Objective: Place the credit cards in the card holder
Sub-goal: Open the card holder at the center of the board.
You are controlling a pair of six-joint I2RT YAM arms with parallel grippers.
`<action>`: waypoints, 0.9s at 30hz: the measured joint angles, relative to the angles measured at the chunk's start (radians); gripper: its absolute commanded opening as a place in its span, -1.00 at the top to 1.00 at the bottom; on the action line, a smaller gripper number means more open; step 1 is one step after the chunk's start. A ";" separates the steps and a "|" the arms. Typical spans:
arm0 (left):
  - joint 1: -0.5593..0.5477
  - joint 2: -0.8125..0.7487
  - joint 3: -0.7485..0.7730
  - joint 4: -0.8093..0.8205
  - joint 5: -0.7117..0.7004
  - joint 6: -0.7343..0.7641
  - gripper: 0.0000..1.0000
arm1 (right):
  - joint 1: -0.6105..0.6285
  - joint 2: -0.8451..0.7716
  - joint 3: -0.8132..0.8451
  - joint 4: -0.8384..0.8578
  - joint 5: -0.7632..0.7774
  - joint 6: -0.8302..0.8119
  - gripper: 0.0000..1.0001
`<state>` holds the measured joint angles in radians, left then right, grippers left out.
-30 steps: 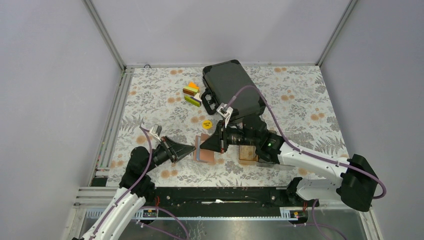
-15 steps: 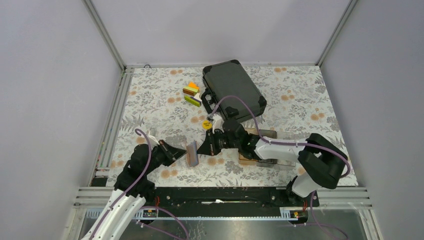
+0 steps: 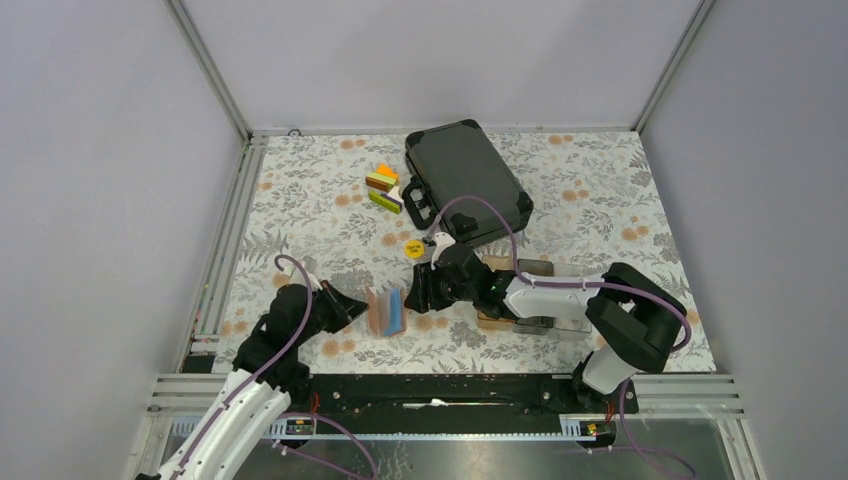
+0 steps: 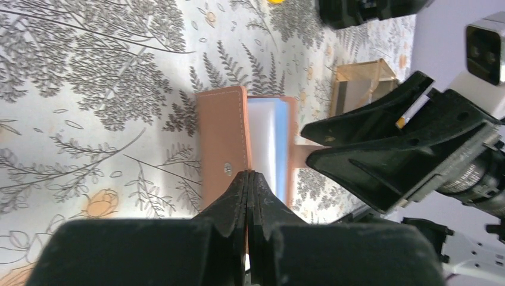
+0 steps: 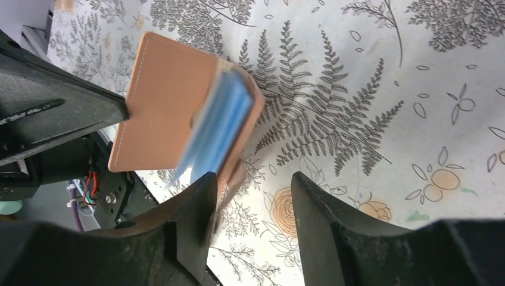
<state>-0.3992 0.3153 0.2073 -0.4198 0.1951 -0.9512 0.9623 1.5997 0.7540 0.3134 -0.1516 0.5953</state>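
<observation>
The card holder [image 3: 385,312] is a salmon-pink wallet with blue pockets, standing part open on the floral table between my two grippers. My left gripper [image 4: 249,176] is shut on the edge of the salmon cover [image 4: 223,149], with the white and blue pockets [image 4: 271,140] just right of it. My right gripper [image 5: 253,185] is open on the holder's other side. Its left finger [image 5: 196,208] is beside the blurred blue pockets [image 5: 217,128], and a salmon flap of the holder is between its jaws. I cannot make out any credit cards.
A black hard case [image 3: 465,180] lies at the back centre, with coloured blocks [image 3: 385,188] to its left. A yellow disc [image 3: 413,248] sits just behind the right gripper. A clear compartment tray [image 3: 525,300] lies under the right forearm.
My right gripper has opened and let go of the card holder, whose blue pockets now swing loose. Both arms and the holder have shifted left over the past second. The left gripper stays shut.
</observation>
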 measured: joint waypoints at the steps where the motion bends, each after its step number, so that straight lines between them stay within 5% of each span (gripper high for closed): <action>1: 0.000 0.009 0.000 0.001 -0.010 0.006 1.00 | 0.000 -0.002 0.000 -0.008 0.011 0.000 -0.08; 4: 0.000 0.030 0.000 -0.017 -0.040 0.021 1.00 | 0.000 -0.020 0.000 -0.026 0.020 -0.003 0.03; 12: 0.000 0.033 0.000 -0.060 -0.078 0.036 1.00 | 0.053 -0.162 0.000 -0.109 0.126 -0.019 -0.14; 16: 0.000 0.034 0.000 -0.060 -0.079 0.039 1.00 | 0.053 -0.206 0.007 -0.115 0.130 -0.030 0.01; 20: 0.000 0.034 0.000 -0.060 -0.080 0.039 1.00 | 0.053 -0.155 0.040 -0.103 0.050 -0.032 0.21; 27: 0.000 0.047 0.008 -0.061 -0.080 0.039 1.00 | 0.053 -0.045 0.050 -0.073 -0.053 -0.013 0.22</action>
<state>-0.3992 0.3622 0.2157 -0.4805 0.1146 -0.9119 1.0157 1.5551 0.8040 0.2405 -0.2043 0.5819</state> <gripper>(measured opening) 0.014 0.382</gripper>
